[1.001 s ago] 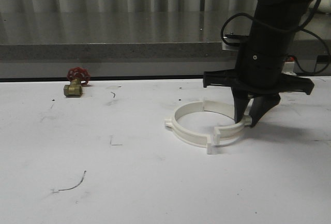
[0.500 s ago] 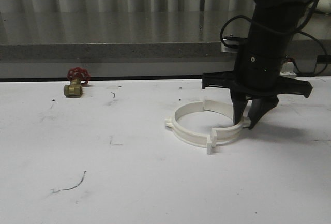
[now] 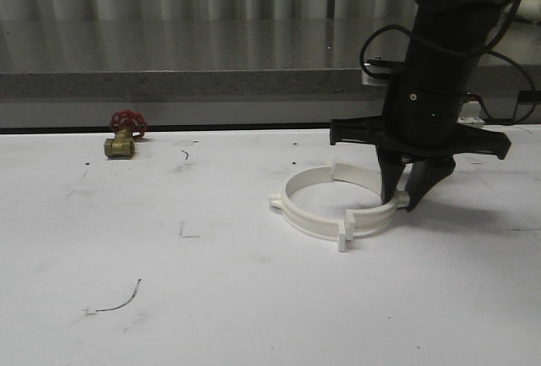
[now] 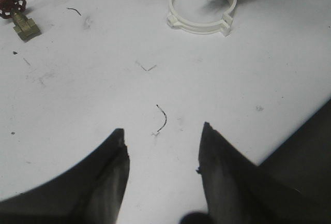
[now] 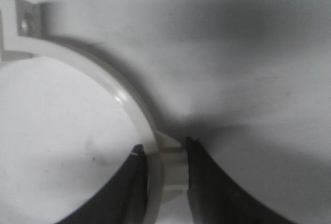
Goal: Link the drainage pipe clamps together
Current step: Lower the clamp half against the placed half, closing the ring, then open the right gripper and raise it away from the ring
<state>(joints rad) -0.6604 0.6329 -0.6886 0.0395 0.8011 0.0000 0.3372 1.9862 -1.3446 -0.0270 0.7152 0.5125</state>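
Note:
The two white drainage pipe clamps lie flat on the white table as one ring, the left half and the right half meeting at their tabs. My right gripper (image 3: 404,200) points straight down at the ring's right side. In the right wrist view the right gripper (image 5: 164,152) is shut on the clamp band (image 5: 129,102) at a lug, one finger inside the ring and one outside. A holed end tab (image 5: 21,23) shows further along. My left gripper (image 4: 163,129) hangs open over bare table, far from the ring (image 4: 199,29).
A brass valve with a red handwheel (image 3: 123,136) lies at the back left, also seen as the valve (image 4: 20,21) from the left wrist. A grey raised ledge (image 3: 169,84) runs behind the table. The table's edge (image 4: 297,131) drops off near the left gripper.
The right arm shifted slightly left a second ago and has held still since. The ring has barely moved.

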